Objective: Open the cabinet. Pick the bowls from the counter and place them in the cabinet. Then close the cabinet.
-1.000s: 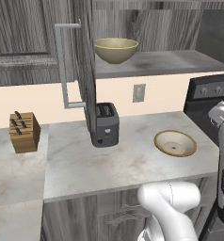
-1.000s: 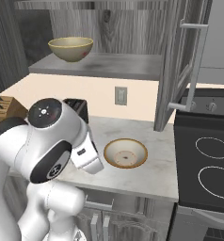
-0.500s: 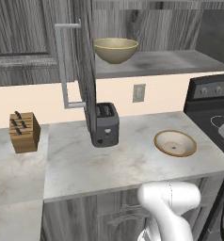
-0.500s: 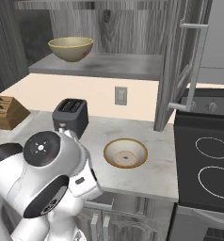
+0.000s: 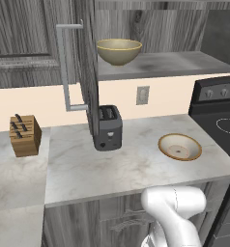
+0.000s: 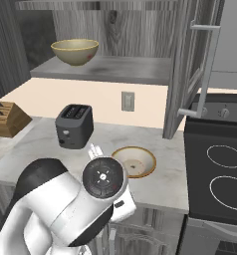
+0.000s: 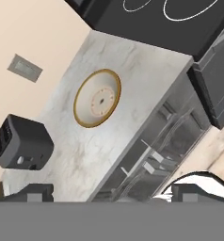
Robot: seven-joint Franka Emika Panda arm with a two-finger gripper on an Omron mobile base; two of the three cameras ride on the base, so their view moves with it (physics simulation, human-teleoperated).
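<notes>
The cabinet stands open, its left door and right door swung out. The deep olive-yellow bowl rests on the grey shelf inside. The shallow tan-rimmed bowl lies upright on the marble counter, near the stove. My gripper is open, its fingertips far apart with nothing between them. It hangs off the counter's front edge, well short of the shallow bowl.
A dark toaster stands on the counter under the shelf's left end. A wooden knife block is further left. The black stovetop borders the counter on the right. A wall outlet sits behind.
My arm has folded downward and sunk lower in both base views, leaving the right edge of the left view. Bowls and doors have stayed put.
</notes>
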